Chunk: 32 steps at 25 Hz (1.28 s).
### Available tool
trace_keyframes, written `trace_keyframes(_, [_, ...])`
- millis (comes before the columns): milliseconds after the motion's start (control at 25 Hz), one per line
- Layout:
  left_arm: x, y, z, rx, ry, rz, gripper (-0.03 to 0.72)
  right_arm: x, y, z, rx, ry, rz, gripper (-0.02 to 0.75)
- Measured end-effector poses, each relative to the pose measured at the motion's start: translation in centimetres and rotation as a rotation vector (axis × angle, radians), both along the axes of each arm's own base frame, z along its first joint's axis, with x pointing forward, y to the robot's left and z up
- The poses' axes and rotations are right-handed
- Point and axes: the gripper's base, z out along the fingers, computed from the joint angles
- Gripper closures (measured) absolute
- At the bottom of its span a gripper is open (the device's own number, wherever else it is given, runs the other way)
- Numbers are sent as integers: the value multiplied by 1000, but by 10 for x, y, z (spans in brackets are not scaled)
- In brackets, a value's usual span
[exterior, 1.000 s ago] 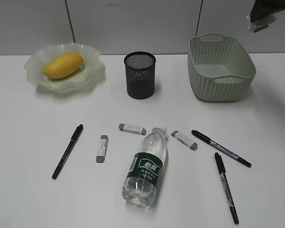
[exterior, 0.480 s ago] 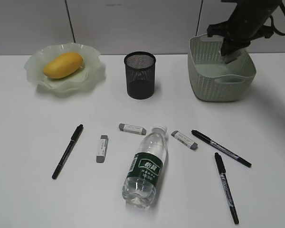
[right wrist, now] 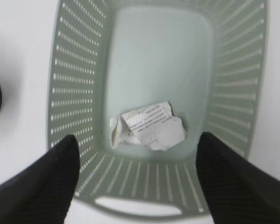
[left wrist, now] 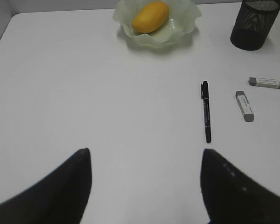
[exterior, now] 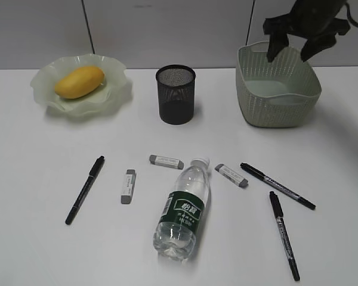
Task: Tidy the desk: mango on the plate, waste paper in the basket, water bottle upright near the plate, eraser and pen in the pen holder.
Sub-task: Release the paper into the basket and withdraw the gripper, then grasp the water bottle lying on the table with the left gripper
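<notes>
Currently the right end effector (exterior: 293, 50) hangs above the basket (exterior: 255, 101) with its fingers spread wide and nothing between them; in the right wrist view the waste paper (right wrist: 147, 127) lies loose on the basket floor directly below. The left end effector (left wrist: 144, 186) is likewise spread wide and empty, poised over bare bench (exterior: 36, 155) on the left side. The mango (exterior: 79, 81) already sits on the plate (exterior: 113, 95) at about 10 o'clock on the bench. The pen holder (exterior: 176, 94) stands at 12 o'clock, empty as far as can be seen. The water bottle (exterior: 184, 210) lies on its side near the bench centre, long axis running roughly 12 to 6 o'clock, cap toward 12. From the right end effector it lies toward 7 o'clock, well apart. Three erasers and three pens lie around it. By judgement, either arm could reach the bottle, and standing it up calls for a grip across its width.
</notes>
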Motion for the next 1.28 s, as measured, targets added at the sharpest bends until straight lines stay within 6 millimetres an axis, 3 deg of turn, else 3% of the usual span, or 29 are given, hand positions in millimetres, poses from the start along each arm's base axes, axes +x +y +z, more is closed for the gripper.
trace_keyframes(280, [0, 0, 0, 0, -1, 0, 138, -24, -8, 72, -35, -78, 2, 149])
trace_keyframes(360, [0, 0, 0, 0, -1, 0, 138, -42, -11, 95, -29, -108, 1, 152])
trace_keyframes(520, [0, 0, 0, 0, -1, 0, 138, -95, -20, 116, -35, -84, 4, 153])
trace_keyframes(920, [0, 0, 0, 0, -1, 0, 138, -255, -53, 99, -97, -41, 10, 153])
trace_keyframes(1280, [0, 0, 0, 0, -1, 0, 138, -367, -73, 73, -71, -206, 4, 153])
